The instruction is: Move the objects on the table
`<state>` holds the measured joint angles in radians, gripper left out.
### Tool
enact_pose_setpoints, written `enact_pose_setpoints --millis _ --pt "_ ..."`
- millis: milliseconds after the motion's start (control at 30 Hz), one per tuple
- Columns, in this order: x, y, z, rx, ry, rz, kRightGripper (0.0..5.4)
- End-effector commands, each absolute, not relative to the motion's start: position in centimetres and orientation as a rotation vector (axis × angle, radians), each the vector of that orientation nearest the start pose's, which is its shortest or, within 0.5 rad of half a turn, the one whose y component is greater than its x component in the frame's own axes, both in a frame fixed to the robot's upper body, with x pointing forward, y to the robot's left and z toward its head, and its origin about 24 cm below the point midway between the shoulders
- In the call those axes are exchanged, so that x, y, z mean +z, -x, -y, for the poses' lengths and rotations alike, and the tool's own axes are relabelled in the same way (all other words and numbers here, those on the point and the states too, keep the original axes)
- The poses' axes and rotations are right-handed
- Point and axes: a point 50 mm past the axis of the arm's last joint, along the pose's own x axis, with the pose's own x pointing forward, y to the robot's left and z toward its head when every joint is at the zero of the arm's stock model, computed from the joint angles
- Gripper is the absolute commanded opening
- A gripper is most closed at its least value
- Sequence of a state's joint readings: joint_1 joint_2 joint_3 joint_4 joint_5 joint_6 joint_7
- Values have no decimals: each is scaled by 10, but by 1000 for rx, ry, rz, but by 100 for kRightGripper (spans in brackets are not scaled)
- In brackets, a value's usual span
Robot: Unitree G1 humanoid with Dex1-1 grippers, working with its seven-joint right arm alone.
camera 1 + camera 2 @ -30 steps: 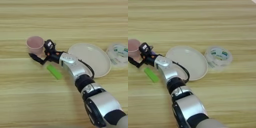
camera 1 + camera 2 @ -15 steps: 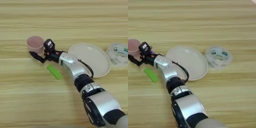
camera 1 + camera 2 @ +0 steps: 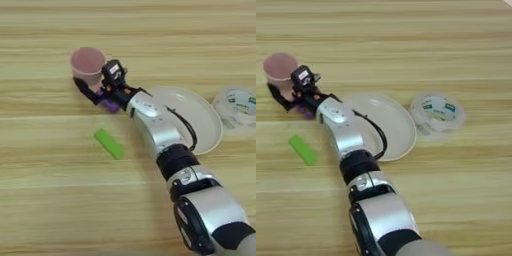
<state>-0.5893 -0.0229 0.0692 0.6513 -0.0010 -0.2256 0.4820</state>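
Light wooden table [image 3: 45,210] fills view. Pincer [image 3: 98,95] far left beside purple block, pinching pink cup. Green block [image 3: 109,143] lies nearer, untouched. Beige plate [image 3: 200,122] right, bare. Placement remains, likely.

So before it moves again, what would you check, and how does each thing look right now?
1. Pink cup between the gripper fingers: ok, it sits there beside the purple block.
2. Firm grip on it: cannot tell.
3. Cup upright: ok.
4. Green block clear of the arm: ok, it lies alone on the table.
5. Plate free: not ok, the forearm crosses above its left edge.
6. Clear container out of the way: ok, right of the plate.
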Motion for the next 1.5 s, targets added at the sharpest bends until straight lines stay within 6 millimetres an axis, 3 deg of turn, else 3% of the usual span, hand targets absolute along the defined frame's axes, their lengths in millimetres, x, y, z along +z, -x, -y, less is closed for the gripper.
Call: enact_pose_setpoints --millis 33,200,300,467,867,1300,1500 --pt "127 -348 102 519 158 294 433" --pt "135 -328 145 339 158 331 433" --pt "122 -313 173 227 160 291 433" --pt "101 -287 196 113 206 242 433" --pt "75 -270 211 62 171 120 433" --pt "58 -271 206 95 131 51 433" --pt "57 -271 205 96 135 53 512"
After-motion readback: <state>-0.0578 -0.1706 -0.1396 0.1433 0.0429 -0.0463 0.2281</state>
